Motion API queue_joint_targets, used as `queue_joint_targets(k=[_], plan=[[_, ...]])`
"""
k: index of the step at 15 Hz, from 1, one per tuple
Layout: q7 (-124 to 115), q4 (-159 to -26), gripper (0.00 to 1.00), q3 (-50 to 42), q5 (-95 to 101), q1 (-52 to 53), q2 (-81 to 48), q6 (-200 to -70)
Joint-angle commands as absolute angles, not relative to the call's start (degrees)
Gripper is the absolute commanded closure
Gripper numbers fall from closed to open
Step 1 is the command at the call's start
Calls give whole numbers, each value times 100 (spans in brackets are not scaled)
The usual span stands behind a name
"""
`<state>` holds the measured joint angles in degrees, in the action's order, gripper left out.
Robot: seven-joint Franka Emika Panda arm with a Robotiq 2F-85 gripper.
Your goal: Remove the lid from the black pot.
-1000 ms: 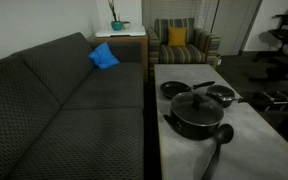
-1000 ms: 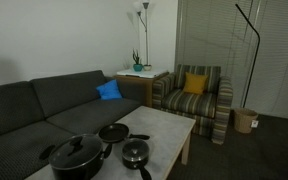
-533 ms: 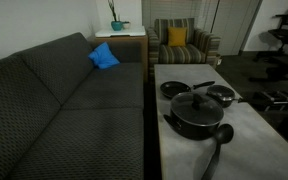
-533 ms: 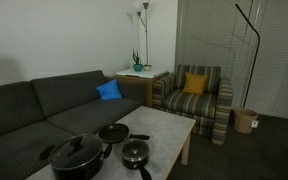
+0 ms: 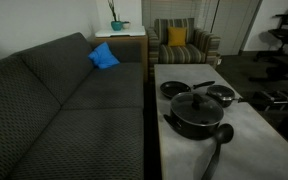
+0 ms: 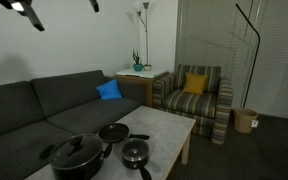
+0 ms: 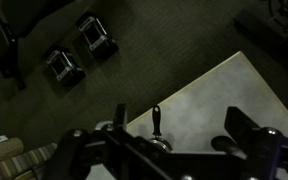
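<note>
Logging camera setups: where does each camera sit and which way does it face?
An exterior view: above the sofa's end, looking along the table toward the armchair; no robot clearly visible.
An exterior view: at the table's pot end, facing armchair and blinds; dark shapes, perhaps the robot, top left.
Wrist view: looks down on a table corner and floor; open gripper below.
Both exterior views share the black pot, the lid on.

A home living room: dark sofa (image 5: 64,100), striped armchair (image 6: 192,95) and floor lamp (image 6: 142,9).
</note>
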<state>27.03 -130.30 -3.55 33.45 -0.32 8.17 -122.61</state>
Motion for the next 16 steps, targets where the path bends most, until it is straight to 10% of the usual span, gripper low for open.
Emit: queue_joint_targets(k=[1, 16], plan=[[3047, -12279, 0, -207, 3638, 16, -156, -12607], [3231, -11361, 0, 102, 3698, 147, -1330, -13068]])
